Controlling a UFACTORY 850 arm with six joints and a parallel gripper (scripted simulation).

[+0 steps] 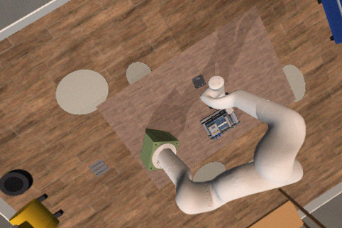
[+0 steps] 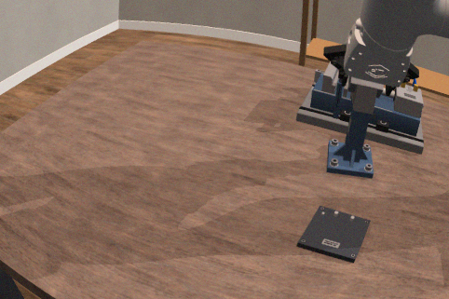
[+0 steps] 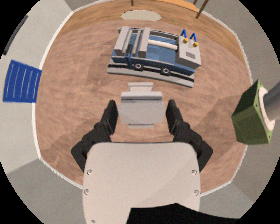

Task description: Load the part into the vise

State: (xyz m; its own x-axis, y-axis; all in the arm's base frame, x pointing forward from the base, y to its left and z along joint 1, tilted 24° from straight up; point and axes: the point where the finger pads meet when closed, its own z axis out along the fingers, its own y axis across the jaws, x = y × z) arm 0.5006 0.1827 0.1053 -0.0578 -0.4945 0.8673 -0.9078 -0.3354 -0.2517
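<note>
Table top (image 2: pixel 140 148): brown wood grain, matt. Arm (image 1: pixel 280 141): smooth off-white shell, soft sheen. Beyond the gripper, vise (image 2: pixel 410 122): blue painted body, grey metal jaws. Below the gripper, part (image 3: pixel 141 111): pale grey metal, smooth. Near it, infeed plate (image 2: pixel 334 234): dark, matt.

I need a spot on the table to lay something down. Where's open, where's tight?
Open: the broad wood left of the infeed plate and V-block stand, toward the wall side. Tight: the strip between the stand and the vise, where the open gripper hangs over a grey block.
</note>
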